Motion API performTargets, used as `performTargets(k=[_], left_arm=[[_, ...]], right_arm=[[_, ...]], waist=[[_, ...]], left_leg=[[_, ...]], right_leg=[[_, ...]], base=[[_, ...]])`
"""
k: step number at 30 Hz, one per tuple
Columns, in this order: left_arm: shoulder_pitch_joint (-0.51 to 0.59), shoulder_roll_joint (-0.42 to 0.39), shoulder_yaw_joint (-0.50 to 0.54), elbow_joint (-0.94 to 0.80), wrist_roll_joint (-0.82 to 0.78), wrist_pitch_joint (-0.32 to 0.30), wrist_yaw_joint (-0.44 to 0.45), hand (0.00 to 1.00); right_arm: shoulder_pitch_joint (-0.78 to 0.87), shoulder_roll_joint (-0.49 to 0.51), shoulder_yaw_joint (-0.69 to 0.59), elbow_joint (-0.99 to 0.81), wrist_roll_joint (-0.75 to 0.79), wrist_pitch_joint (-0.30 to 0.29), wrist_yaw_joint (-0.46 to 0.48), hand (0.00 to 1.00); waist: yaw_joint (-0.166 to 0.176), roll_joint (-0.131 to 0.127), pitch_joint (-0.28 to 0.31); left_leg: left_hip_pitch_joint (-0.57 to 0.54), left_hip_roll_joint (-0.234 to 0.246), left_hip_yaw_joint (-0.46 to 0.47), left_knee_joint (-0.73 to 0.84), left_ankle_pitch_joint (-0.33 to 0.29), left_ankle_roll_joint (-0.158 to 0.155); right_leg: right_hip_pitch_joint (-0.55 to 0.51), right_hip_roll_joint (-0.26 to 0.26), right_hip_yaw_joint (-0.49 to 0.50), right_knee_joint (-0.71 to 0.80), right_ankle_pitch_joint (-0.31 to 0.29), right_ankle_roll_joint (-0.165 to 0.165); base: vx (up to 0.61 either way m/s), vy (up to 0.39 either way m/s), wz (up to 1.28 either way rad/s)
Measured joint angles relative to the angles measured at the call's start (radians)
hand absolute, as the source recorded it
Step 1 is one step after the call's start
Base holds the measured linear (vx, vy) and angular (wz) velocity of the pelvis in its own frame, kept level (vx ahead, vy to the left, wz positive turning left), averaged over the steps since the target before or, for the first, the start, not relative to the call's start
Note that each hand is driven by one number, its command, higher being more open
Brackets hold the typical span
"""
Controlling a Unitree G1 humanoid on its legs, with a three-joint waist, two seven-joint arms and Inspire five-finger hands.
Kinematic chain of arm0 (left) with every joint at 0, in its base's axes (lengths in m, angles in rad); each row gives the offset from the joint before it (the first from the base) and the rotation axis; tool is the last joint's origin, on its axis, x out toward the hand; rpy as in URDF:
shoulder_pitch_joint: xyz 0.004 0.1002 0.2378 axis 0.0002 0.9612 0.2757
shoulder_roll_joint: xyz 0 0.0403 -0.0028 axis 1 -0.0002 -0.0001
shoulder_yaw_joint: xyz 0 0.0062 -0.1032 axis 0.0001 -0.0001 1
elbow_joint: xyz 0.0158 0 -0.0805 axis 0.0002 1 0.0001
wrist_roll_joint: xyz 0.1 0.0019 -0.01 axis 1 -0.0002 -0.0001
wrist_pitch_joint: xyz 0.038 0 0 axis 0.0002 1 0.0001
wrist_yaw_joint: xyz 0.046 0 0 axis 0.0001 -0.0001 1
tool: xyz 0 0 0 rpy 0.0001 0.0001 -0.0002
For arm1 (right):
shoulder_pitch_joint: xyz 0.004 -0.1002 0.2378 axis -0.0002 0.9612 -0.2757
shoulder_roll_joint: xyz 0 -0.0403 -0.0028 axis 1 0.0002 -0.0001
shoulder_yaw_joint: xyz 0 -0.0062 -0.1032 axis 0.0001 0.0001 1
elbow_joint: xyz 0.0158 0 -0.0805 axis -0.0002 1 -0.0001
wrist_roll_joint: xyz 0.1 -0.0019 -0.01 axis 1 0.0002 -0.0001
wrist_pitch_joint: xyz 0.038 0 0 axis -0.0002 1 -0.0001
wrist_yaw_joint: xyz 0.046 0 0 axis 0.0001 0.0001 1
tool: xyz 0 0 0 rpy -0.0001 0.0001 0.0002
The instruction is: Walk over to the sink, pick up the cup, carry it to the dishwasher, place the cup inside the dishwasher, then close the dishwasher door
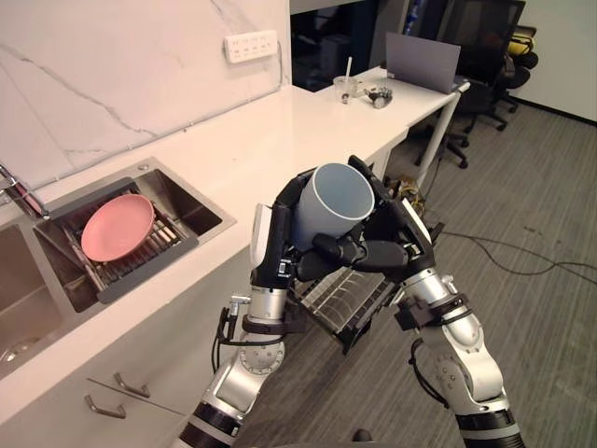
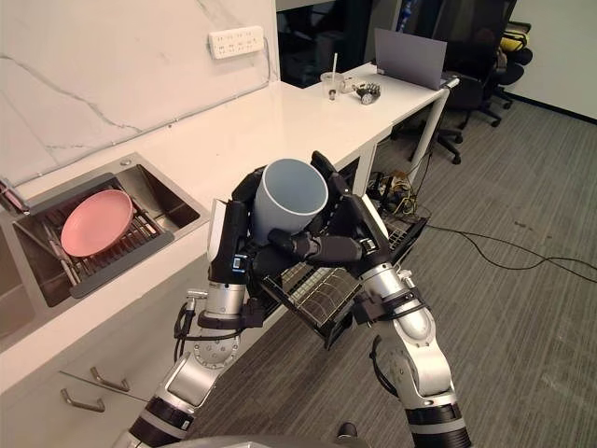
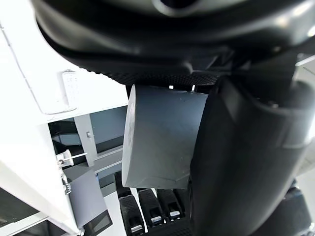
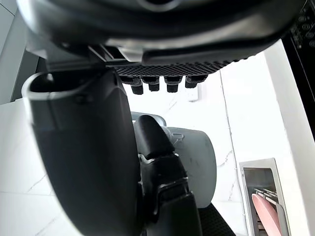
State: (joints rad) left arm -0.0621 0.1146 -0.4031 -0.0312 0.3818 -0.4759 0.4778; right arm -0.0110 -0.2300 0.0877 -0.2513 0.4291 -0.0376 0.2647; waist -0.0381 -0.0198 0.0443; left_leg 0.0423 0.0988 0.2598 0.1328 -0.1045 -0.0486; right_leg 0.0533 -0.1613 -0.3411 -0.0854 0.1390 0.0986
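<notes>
Left hand (image 1: 275,247) is holding, and open right hand (image 1: 387,238) is up against, a tilted grey cup (image 1: 340,191), its base being hidden by them.

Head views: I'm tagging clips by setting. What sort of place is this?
Likely an office kitchenette: a steel sink set in a white counter, a dishwasher rack pulled out below it, office chairs on carpet beyond.

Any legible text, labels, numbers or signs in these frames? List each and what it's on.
None can be read.
Plain grey-blue cup, gripped in the left hand, with the right hand open against it: no print on the sides that show.
White power strip on the marble wall: any marking is too small to read.
Grey laptop lid on the far desk: no legible mark.
</notes>
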Motion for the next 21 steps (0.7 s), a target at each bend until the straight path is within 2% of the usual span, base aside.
performTargets(k=[3,15,16,21], left_arm=[[0.001,0.004,0.0,0.0,-0.012,-0.005,-0.01,0.0],[0.004,0.004,-0.02,-0.006,-0.1,-0.004,-0.083,0.0],[0.004,0.004,-0.024,-0.006,-0.115,-0.004,-0.086,0.0],[0.012,0.004,-0.031,-0.006,-0.131,-0.004,-0.086,0.0]], right_arm=[[-0.009,0.0,0.003,-0.003,0.001,0.015,-0.007,1.0],[-0.051,-0.007,0.028,-0.004,0.06,0.039,-0.029,1.0],[-0.058,-0.007,0.029,-0.004,0.06,0.042,-0.029,0.0],[-0.061,-0.006,0.035,-0.003,0.089,0.057,-0.026,0.0]], waist=[[0.001,-0.01,-0.007],[0.003,-0.021,-0.014],[0.003,-0.022,-0.015],[0.006,-0.027,-0.019]], left_leg=[[-0.008,-0.001,-0.002,0.0,0.001,0.0],[-0.034,-0.006,-0.034,0.008,0.011,0.005],[-0.035,-0.008,-0.037,0.008,0.011,0.006],[-0.044,-0.013,-0.05,0.007,0.015,0.01]], right_leg=[[-0.005,-0.001,-0.002,0.0,0.001,0.001],[-0.011,-0.01,-0.04,0.0,0.001,0.001],[-0.011,-0.013,-0.042,0.0,0.001,0.001],[-0.011,-0.017,-0.051,0.0,0.001,0.001]], base=[[-0.06,0.004,0.02],[-0.01,0.008,0.08],[-0.04,0.02,0.06],[-0.04,0.017,0.08]])
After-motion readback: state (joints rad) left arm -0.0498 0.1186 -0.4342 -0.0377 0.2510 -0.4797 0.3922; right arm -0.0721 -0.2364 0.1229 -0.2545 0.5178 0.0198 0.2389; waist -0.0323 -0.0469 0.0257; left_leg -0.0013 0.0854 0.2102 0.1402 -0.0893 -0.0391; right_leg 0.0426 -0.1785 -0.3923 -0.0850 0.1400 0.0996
